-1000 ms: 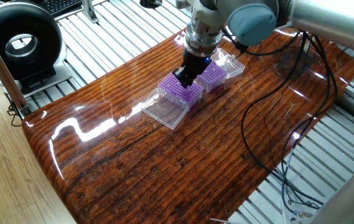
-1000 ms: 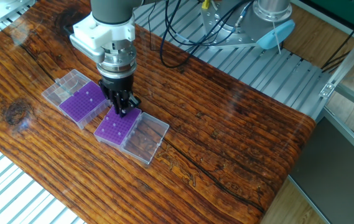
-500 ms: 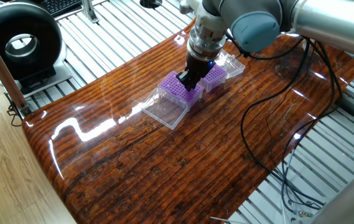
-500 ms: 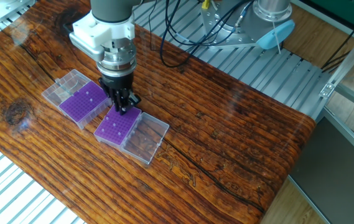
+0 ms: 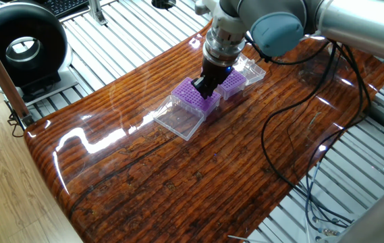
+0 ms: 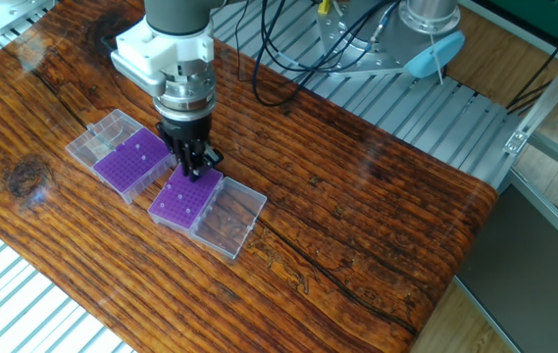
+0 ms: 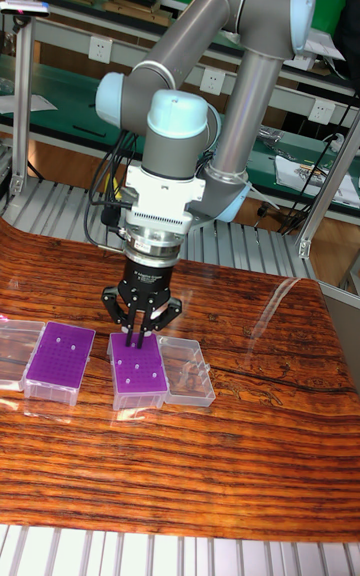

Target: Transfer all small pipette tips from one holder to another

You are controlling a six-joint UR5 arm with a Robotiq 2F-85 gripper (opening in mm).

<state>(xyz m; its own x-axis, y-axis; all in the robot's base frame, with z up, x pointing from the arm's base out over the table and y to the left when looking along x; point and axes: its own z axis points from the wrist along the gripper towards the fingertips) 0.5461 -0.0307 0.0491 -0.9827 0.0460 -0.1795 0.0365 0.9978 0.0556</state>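
Two purple grid racks stand side by side, each with its clear lid folded open. Small pipette tips show as tiny pale dots: two on the left rack [image 7: 60, 351] and several [image 7: 130, 368] on the right rack [image 6: 185, 203]. My gripper [image 7: 135, 340] points straight down over the far edge of the right rack [image 5: 193, 98]. Its fingertips are drawn together just above the grid, also seen in the other fixed view [image 6: 196, 175]. Anything held between them is too small to make out. The second rack [image 5: 231, 82] lies just beyond the gripper [image 5: 202, 90].
The racks' clear lids [image 6: 228, 218] [image 6: 102, 133] lie flat on the glossy wooden table [image 6: 357, 196]. A black cable [image 5: 279, 128] trails over the table on the arm's side. A round black device [image 5: 19, 47] stands off the table's corner.
The gripper shifted slightly over the right rack between one second and half a second ago, then held still. The racks and tips have not moved.
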